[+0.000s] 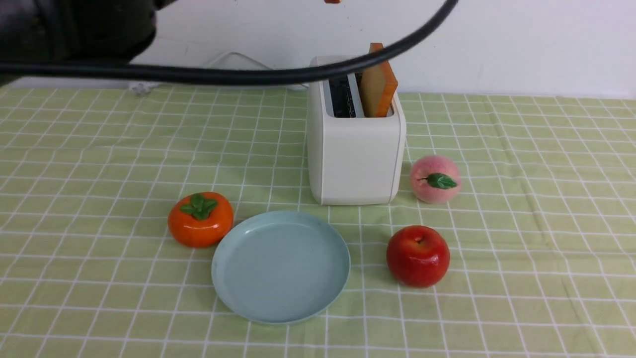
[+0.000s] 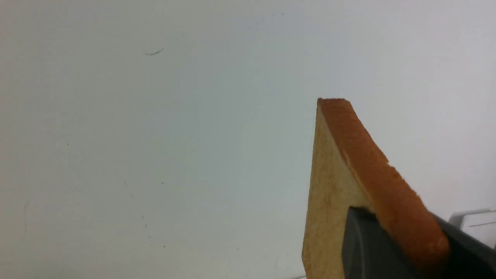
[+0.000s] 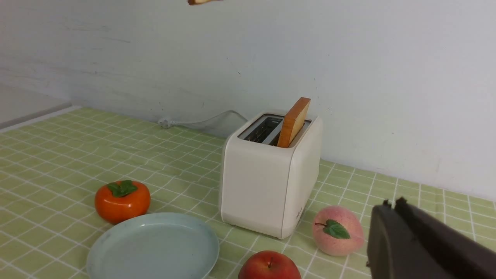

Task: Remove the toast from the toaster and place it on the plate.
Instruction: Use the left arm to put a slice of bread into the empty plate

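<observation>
Front view lays out the hazards by size: the cream toaster (image 1: 355,159) stands at the back of the green checked tablecloth (image 1: 99,149). The pale blue plate (image 1: 280,266) lies bare just in front of it, with a persimmon (image 1: 200,220) just beside its left rim and an apple (image 1: 418,256) near its right. A descent that drifts back could, I judge, knock the toaster or the second toast slice (image 1: 378,84) leaning in its right slot. One that drifts sideways could land the bread on fruit. The grip takes only one end of the slice, so it may pivot or slip. The left gripper (image 2: 407,248) is raised high, above the front view's top edge, its jaws narrow and clamped on the held toast slice (image 2: 337,174). The right gripper (image 3: 393,203) is held level well above the table on the right, closed and empty.
</observation>
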